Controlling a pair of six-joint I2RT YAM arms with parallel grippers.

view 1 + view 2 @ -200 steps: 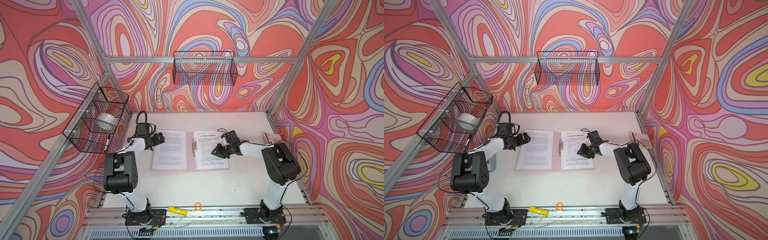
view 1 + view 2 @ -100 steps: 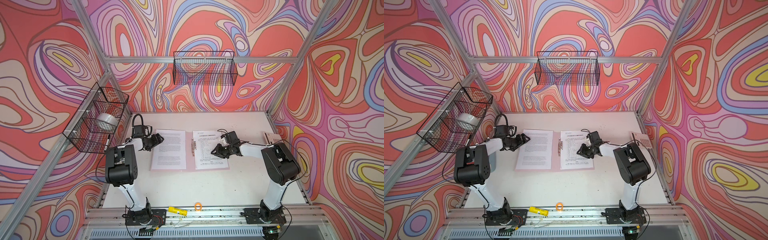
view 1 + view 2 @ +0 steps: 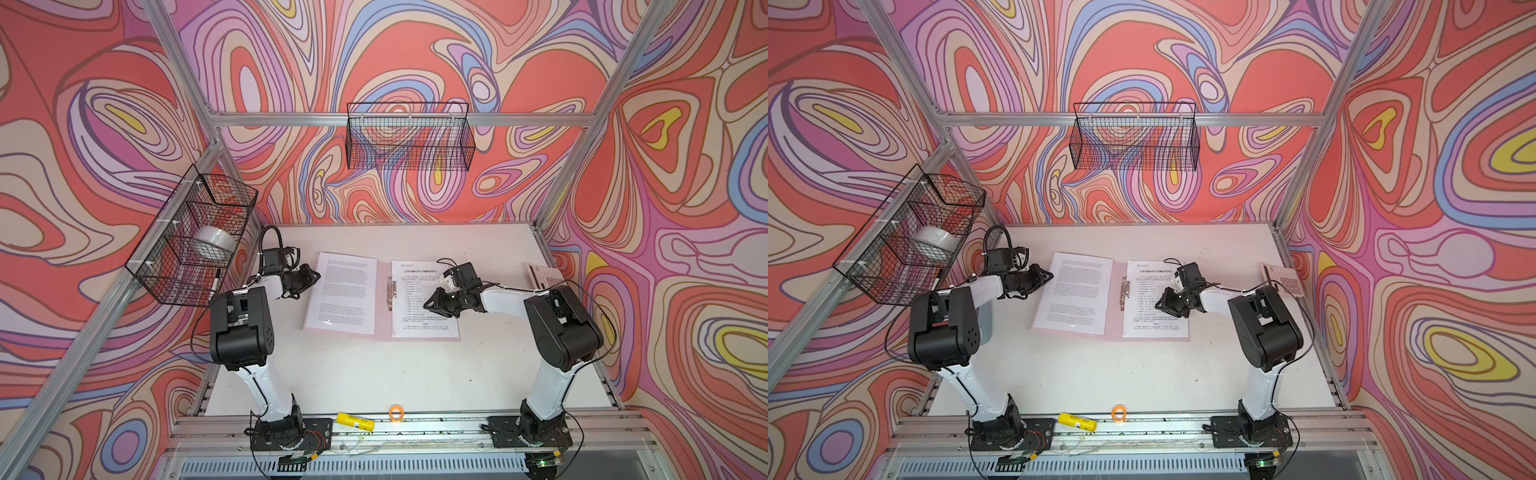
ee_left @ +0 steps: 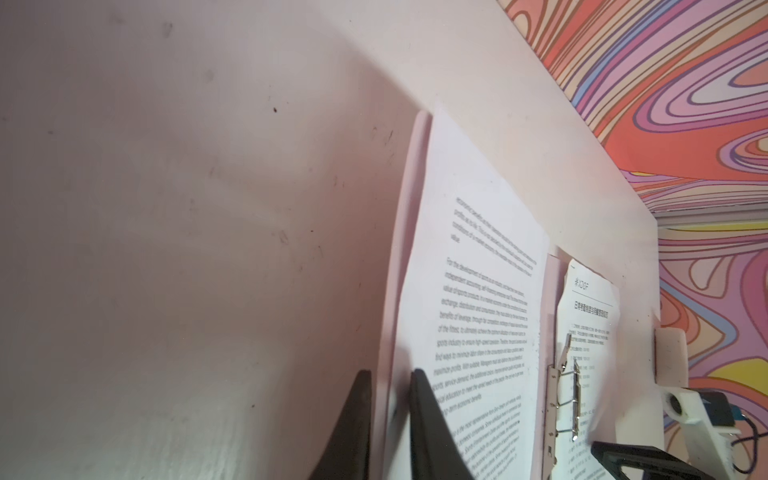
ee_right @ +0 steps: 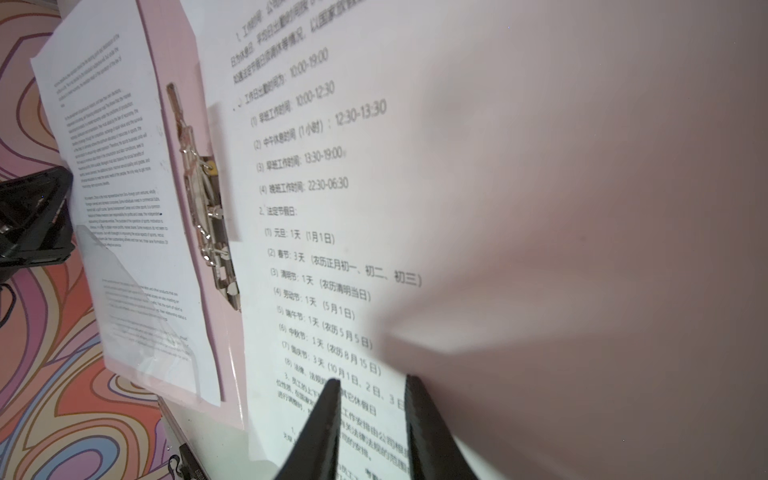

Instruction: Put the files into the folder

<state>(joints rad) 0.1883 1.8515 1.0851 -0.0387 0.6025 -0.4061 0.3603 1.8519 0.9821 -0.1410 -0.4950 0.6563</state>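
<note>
Left gripper (image 4: 388,374) has snapped from wide to narrow, pinching the outer cover edge of the folder (image 3: 382,318), which lies open on the table (image 3: 374,374) with the files (image 3: 343,295) inside, one per half. Right gripper (image 5: 372,380), jaws slightly parted and holding nothing, rests on the headed sheet (image 3: 411,286); it should pin that side while the cover swings over slowly, papers undisturbed.

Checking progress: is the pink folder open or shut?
Open. The folder lies spread with its left outer edge raised, a left sheet and a right sheet on its halves, the metal clip exposed at the spine.
</note>
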